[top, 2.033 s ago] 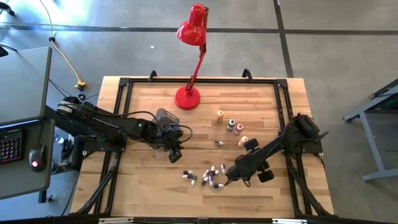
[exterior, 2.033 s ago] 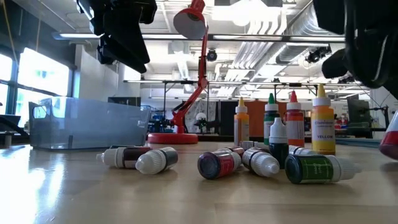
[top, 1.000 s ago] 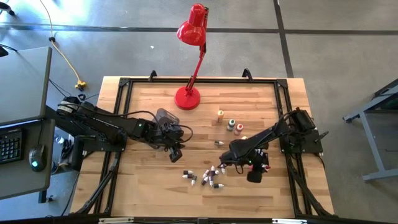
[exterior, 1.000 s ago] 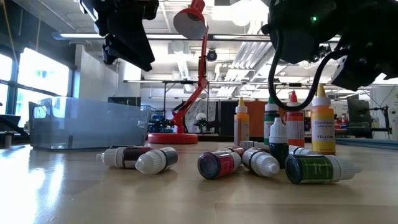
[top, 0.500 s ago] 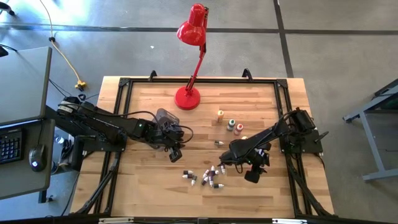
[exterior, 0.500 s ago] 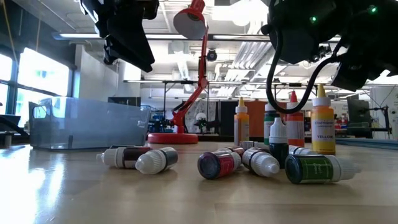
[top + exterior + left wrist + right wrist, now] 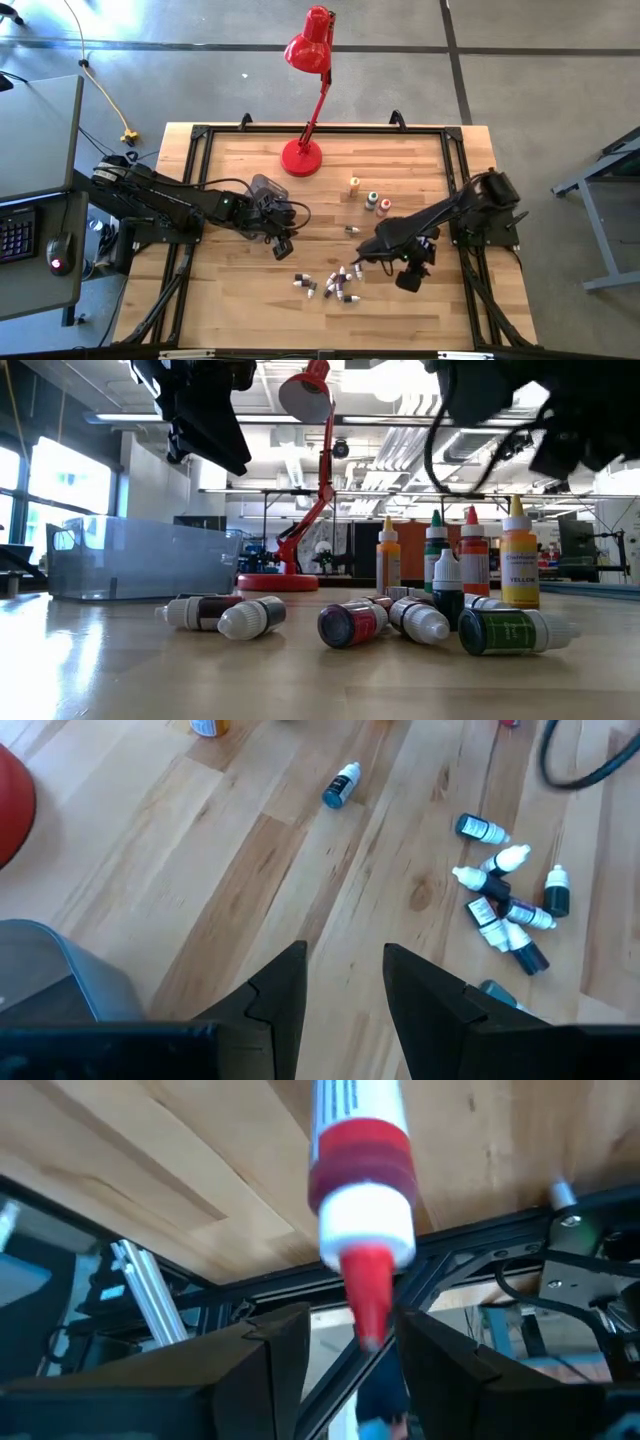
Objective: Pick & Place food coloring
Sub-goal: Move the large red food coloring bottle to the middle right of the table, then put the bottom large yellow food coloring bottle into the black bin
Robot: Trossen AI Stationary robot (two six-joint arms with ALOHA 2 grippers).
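Several food coloring bottles (image 7: 335,283) lie on their sides in a cluster on the near middle of the table, also in the low view (image 7: 400,622) and the left wrist view (image 7: 505,910). Others stand upright farther back (image 7: 372,200) (image 7: 474,555). My right gripper (image 7: 365,257) hovers just beyond the cluster, part open at a red bottle (image 7: 360,1160) with a white collar. My left gripper (image 7: 283,247) hangs open (image 7: 345,990) over bare wood left of the cluster, beside the grey tub (image 7: 265,188). My right gripper is open around the bottle's red nozzle tip (image 7: 370,1315), which lies between the two fingers. The white collar and labelled body stick out forward past the fingertips. The bottle stands on the table. A sliver of gap shows beside one finger (image 7: 285,1340).
A red desk lamp (image 7: 302,155) stands at the far middle. One bottle lies alone (image 7: 352,230) between the cluster and the upright ones. The black frame (image 7: 455,170) runs around the tabletop. Bare wood lies along the near edge and left of the cluster.
My right arm has drawn back a little toward the table's right edge and risen, showing blurred at the top of the low view, with the bottle left standing on the table. The bottles on the table have stayed where they were.
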